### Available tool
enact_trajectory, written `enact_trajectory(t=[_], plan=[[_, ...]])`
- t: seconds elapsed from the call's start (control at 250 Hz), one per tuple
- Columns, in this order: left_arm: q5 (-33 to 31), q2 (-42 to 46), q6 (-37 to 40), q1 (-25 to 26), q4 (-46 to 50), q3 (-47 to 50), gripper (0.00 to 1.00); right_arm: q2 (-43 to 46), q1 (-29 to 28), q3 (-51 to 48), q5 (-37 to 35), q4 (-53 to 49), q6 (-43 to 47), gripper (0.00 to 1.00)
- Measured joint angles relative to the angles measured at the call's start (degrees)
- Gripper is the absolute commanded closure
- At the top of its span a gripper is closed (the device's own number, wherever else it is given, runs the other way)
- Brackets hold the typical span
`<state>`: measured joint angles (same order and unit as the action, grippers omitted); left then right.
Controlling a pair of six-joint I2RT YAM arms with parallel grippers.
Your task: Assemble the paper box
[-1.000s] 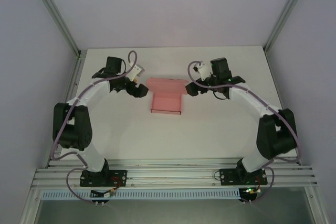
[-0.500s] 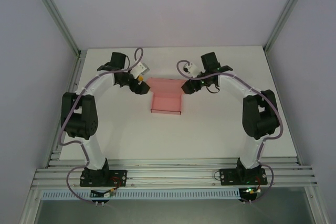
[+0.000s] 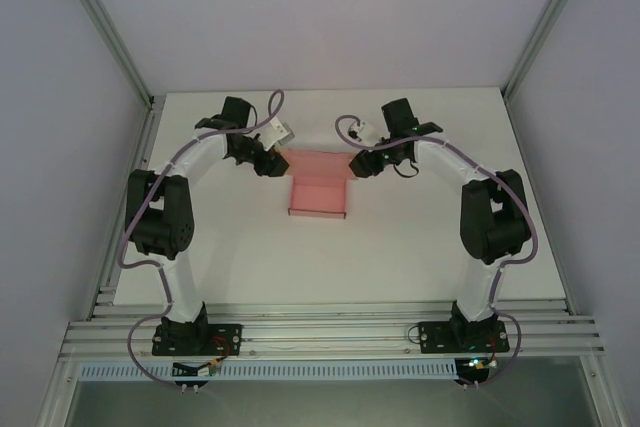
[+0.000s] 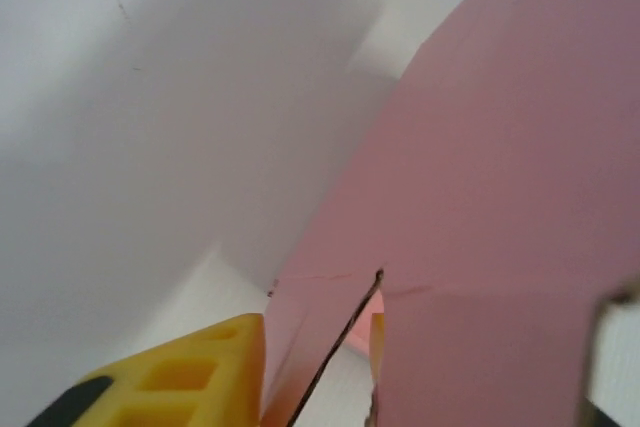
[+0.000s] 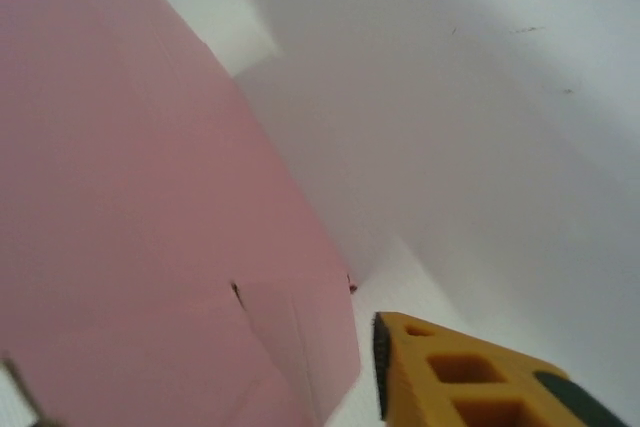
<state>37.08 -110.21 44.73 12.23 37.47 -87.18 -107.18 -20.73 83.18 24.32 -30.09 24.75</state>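
Box (image 3: 316, 193) is flanked at its far corners by both arms, elbows bent inward.
Left gripper (image 3: 268, 166) and right gripper (image 3: 361, 167) are held low, jaws closing, pink card seen between each pair of fingers.

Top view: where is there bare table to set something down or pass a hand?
The widest bare patch of table lies between the near edge of the paper box and the arm bases. A narrower strip runs between the box and the back wall. It is crowded at the box's far corners, where the left fingers and right fingers sit.
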Motion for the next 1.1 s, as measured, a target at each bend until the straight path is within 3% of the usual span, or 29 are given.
enact_trajectory(t=[0.116, 0.292, 0.455, 0.715, 0.93, 1.102], plan=[[-1.2, 0.0, -0.4, 1.0, -0.2, 0.0, 1.00, 0.0, 0.0, 0.0, 0.0, -0.3, -0.2, 0.94], [-4.8, 0.3, -4.8, 2.4, -4.2, 0.8, 1.00, 0.0, -0.5, 0.0, -1.6, 0.1, -2.1, 1.00], [-11.9, 2.4, -15.1, 4.0, -10.5, 3.5, 1.00, 1.0, -3.8, -1.2, -10.7, 4.5, -8.2, 1.00], [-21.9, 5.1, -32.9, 6.3, -18.8, 4.5, 1.00, 3.0, -10.3, -0.5, -32.2, 10.4, -30.0, 0.99], [-30.3, 7.2, -40.8, 10.7, -23.0, 5.2, 1.00, 3.7, -10.8, -2.6, -37.6, 17.1, -50.3, 1.00], [-38.1, 8.1, -47.8, 13.7, -24.2, 6.5, 1.00, 3.7, -11.8, -4.5, -41.5, 21.5, -60.5, 1.00]])
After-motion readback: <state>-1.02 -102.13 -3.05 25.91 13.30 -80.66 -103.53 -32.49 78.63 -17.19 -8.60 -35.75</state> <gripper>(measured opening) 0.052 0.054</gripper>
